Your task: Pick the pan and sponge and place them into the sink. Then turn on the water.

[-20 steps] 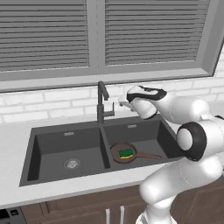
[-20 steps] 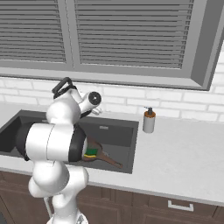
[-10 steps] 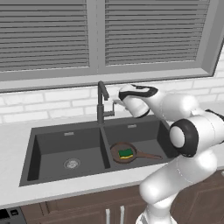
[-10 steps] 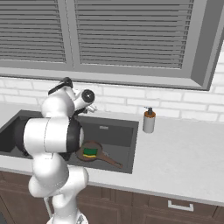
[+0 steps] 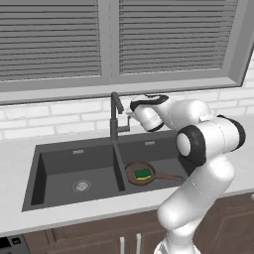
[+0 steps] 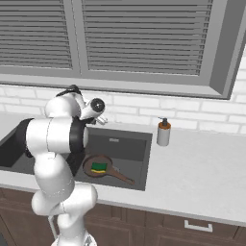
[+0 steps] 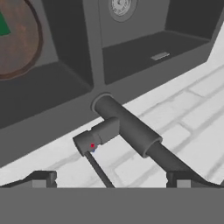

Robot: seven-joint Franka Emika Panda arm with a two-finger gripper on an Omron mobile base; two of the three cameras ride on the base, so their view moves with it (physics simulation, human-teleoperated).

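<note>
Hand view gives you the gripper (image 7: 109,178), fingers spread wide and empty, flanking the faucet (image 7: 127,127) and its side lever (image 7: 98,168). The sponge (image 5: 143,173) lies in the pan (image 5: 139,173) in the sink (image 5: 74,149)'s right basin; the arm hides the basin's right edge.

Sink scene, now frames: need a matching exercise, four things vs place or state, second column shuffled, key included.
Things:
1. round dark-brown frying pan
2. green-and-yellow rectangular sponge
3. beige soap bottle
4. two-finger gripper

Place or state:
A. upright on the counter beside the dark grey double-basin sink
B. open, close to the slim dark gooseneck faucet
C. on the floor of one basin
D. lying in the pan

Pairs: 1-C, 2-D, 3-A, 4-B
</note>
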